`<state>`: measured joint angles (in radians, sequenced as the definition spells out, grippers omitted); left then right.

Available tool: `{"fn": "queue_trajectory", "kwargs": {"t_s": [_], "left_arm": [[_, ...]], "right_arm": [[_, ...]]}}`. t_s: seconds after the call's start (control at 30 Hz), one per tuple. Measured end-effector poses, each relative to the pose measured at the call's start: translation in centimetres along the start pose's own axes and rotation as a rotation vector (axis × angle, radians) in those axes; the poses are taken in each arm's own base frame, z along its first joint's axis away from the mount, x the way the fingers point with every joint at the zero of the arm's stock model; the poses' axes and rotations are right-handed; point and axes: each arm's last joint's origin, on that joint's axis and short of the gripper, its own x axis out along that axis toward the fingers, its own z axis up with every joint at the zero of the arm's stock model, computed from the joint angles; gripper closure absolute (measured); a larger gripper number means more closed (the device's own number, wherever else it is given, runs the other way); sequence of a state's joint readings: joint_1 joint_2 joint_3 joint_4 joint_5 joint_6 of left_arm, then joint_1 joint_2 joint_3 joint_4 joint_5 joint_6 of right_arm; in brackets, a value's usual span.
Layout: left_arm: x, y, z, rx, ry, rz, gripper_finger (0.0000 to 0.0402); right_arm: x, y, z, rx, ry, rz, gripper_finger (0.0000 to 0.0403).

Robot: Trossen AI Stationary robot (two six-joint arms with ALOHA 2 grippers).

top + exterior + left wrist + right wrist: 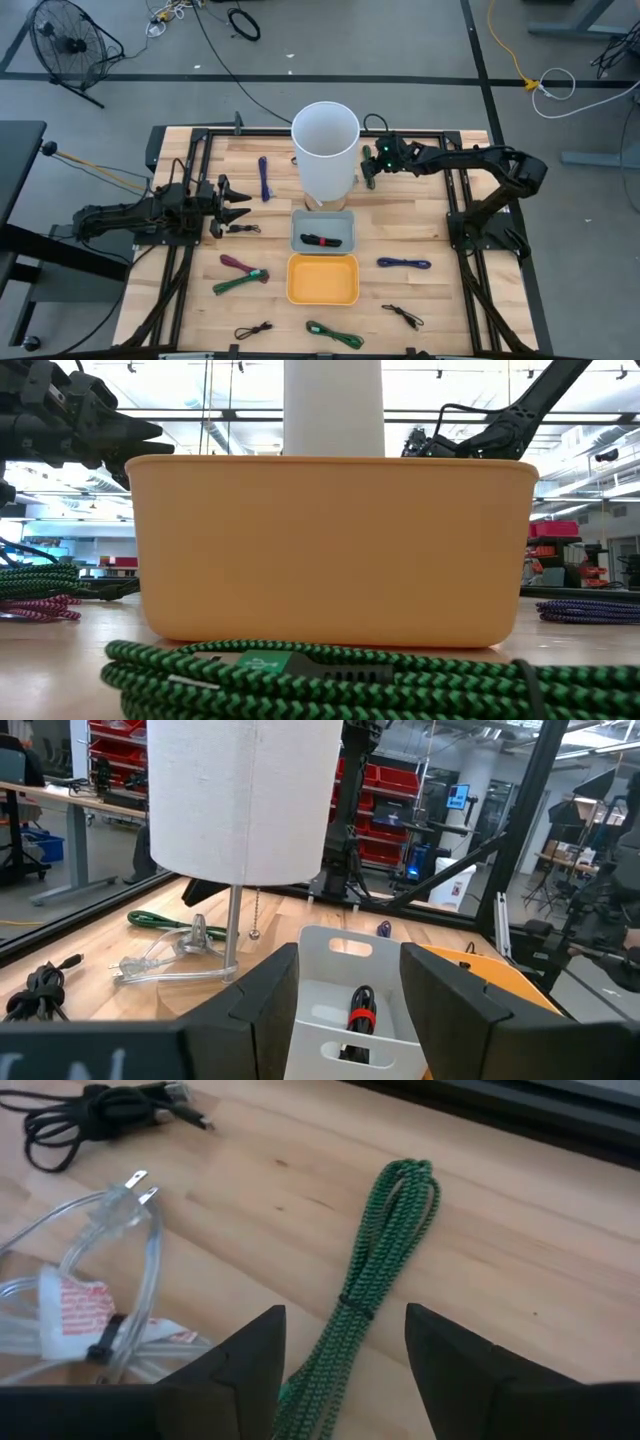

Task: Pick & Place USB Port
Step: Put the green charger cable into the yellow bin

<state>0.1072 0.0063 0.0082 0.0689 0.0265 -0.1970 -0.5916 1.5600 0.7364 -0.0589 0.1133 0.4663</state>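
Observation:
Several bundled USB cables lie on the wooden table. A black one with a red tie [318,240] lies in the grey tray [300,243], also seen in the left wrist view as the black cable [358,1010]. My left gripper [243,205] [350,960] hovers open over the table's left part, pointing at the tray, with a small black cable [243,229] on the table just near of it. My right gripper [367,170] [345,1320] is open beside the lamp, above a green braided cable [385,1240] that lies flat on the wood.
A white-shaded lamp [325,150] stands at the table's far middle, its clear power cord and plug [110,1210] next to the green cable. The orange bin [322,279] sits near of the tray. Blue [264,178], purple [404,263], maroon-and-green [240,272], green [335,335] and black [402,315] cables lie around.

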Motion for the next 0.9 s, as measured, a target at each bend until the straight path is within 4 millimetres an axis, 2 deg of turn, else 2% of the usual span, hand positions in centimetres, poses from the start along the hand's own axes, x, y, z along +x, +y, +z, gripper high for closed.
{"fn": "queue_trajectory", "kwargs": {"t_s": [0.27, 0.53, 0.73, 0.9], "left_arm": [[0.0, 0.0, 0.0, 0.0, 0.0, 0.0, 0.022], [0.0, 0.0, 0.0, -0.001, 0.0, 0.0, 0.022], [0.0, 0.0, 0.0, 0.0, 0.0, 0.0, 0.022], [0.0, 0.0, 0.0, 0.0, 0.0, 0.0, 0.022]], "right_arm": [[0.3, 0.2, 0.1, 0.025, -0.024, 0.005, 0.0186], [2.9, 0.1, -0.7, 0.02, -0.002, -0.015, 0.0185], [2.9, 0.4, -0.7, 0.031, -0.002, -0.024, 0.0185], [3.4, 1.1, -1.7, 0.025, 0.026, -0.022, 0.0185]]}}
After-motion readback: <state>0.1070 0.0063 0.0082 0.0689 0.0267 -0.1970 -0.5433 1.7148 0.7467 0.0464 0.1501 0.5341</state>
